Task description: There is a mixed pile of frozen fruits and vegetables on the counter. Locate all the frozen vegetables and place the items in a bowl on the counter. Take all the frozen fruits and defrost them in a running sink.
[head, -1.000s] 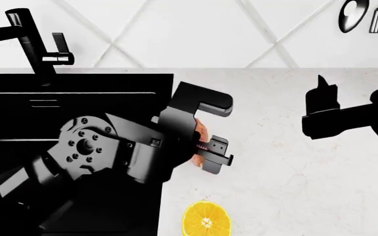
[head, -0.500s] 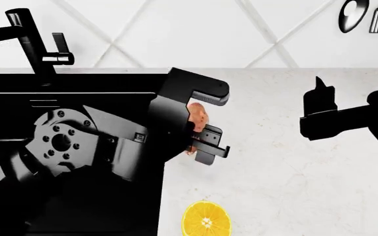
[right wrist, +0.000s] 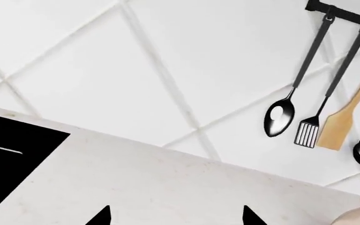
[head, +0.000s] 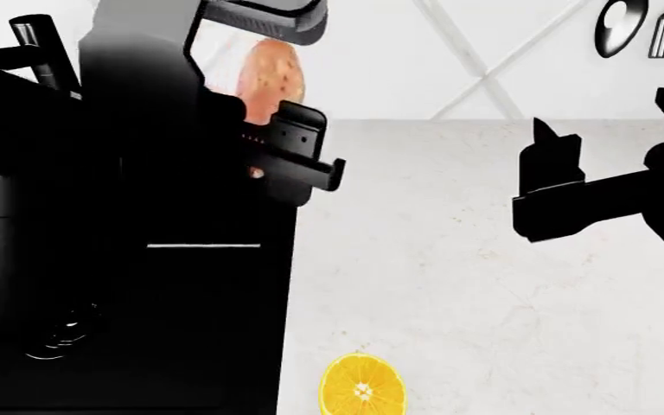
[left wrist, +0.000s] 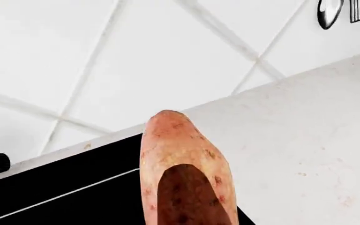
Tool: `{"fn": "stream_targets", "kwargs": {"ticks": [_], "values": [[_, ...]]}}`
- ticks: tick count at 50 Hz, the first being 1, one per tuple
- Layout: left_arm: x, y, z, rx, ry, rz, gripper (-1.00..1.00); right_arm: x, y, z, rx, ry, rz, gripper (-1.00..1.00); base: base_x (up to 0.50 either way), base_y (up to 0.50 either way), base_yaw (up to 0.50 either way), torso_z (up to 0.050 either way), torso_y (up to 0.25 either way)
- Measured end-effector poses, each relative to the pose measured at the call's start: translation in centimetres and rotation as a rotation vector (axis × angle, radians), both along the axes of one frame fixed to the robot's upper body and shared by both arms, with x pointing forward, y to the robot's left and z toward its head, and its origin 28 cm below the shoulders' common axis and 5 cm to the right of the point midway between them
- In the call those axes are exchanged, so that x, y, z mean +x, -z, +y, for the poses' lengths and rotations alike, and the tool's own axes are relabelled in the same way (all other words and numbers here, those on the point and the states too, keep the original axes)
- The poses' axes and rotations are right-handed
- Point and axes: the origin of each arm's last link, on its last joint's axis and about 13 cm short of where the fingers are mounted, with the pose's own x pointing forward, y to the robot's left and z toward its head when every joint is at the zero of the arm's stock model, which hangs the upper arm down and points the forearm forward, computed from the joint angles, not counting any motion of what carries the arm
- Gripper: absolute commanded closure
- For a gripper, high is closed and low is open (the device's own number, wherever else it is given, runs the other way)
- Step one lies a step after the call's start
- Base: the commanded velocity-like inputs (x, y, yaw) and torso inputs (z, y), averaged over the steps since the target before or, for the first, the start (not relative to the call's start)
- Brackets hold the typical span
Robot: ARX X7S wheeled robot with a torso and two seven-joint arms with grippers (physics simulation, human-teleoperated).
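Pinkish-orange and speckled, the sweet potato (head: 272,76) sat clamped between the two black fingers of the left gripper (head: 290,95), raised above the counter edge against the white tiled wall. In the left wrist view its tapered end (left wrist: 178,154) pointed up toward the back edge where the counter met the wall, with a dark patch on the part nearest the camera. The left arm's black body hid most of the matte black sink (head: 136,346) in the head view; the black tap (head: 35,43) showed at the far left.

The right gripper (head: 552,186) hung over the white marbled counter (head: 459,285), well apart from the left arm. Its two fingertips (right wrist: 101,216) appeared spread with nothing between them in the right wrist view. A halved citrus (head: 362,386), cut face up, lay on the counter just beside the sink's near edge. Black spoons, a slotted turner and a wooden spatula (right wrist: 346,112) hung from a wall rail.
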Motion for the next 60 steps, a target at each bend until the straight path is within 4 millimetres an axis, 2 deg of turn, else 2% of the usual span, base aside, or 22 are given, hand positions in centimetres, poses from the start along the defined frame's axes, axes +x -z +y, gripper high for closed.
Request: {"fn": "stream_targets", "kwargs": {"ticks": [10,24,42,60], "values": [[-3.3,-2.2,2.5,0.012,-0.04,-0.122,1.0,-0.9,-1.0,0.9,0.088,-0.095,0.025,-1.0,0.0,0.0,0.0,0.0,0.0],[-5.9,-2.4,4.8,0.043,-0.089,-0.204,1.0,-3.3,-2.1,2.2,0.189,-0.344,0.076,-1.0,0.0,0.0,0.0,0.0,0.0],[-6.7,-1.9,5.8,0.055,-0.124,-0.236,1.0,-5.7,-2.0,2.7,0.136,-0.536,0.215,-1.0,0.0,0.0,0.0,0.0,0.0],[-6.8,-1.5,6.0,0.05,-0.118,-0.238,1.0,-5.8,-0.4,3.0,0.066,-0.606,0.359,-1.0,0.0,0.0,0.0,0.0,0.001]]}}
